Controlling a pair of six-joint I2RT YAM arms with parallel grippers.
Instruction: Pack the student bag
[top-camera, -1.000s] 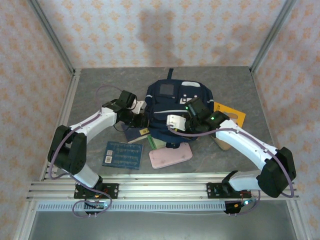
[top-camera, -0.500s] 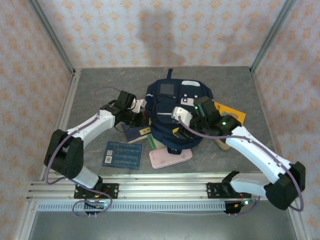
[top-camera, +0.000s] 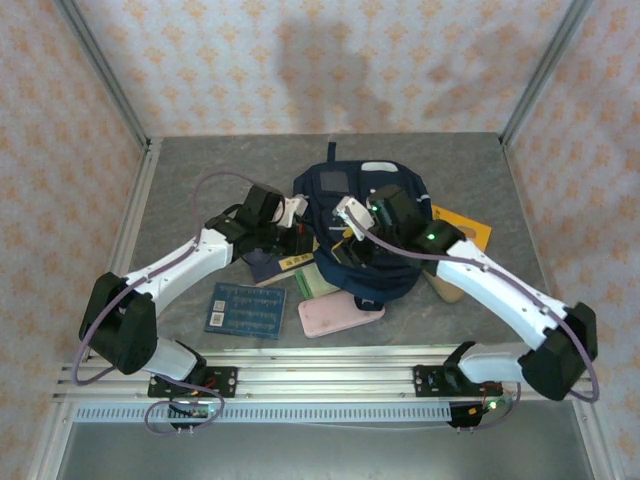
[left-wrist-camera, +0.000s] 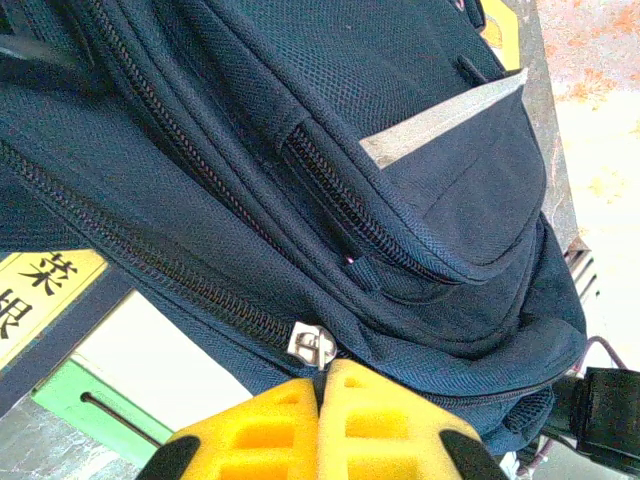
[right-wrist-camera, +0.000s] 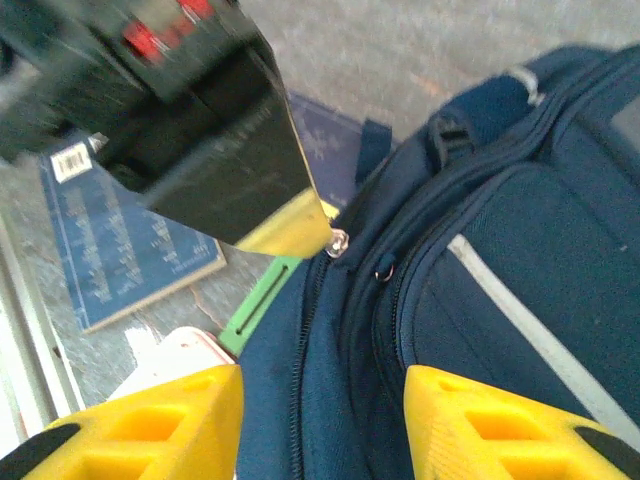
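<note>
While pinching zipper pull (left-wrist-camera: 312, 345) of student bag (top-camera: 332, 180), mid-table, tight in left gripper (left-wrist-camera: 320, 372), parted right gripper (right-wrist-camera: 320, 420) partway within the last second, gripping nothing, and swung it left over the bag; likely clears way for unzipping.

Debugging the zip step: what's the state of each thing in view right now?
student bag: lying on the table, visible zips shut.
left gripper: shut on zip pull.
right gripper: open, over the student bag.
pink case: flat on the table, unpacked.
blue book: closed, flat on the table.
</note>
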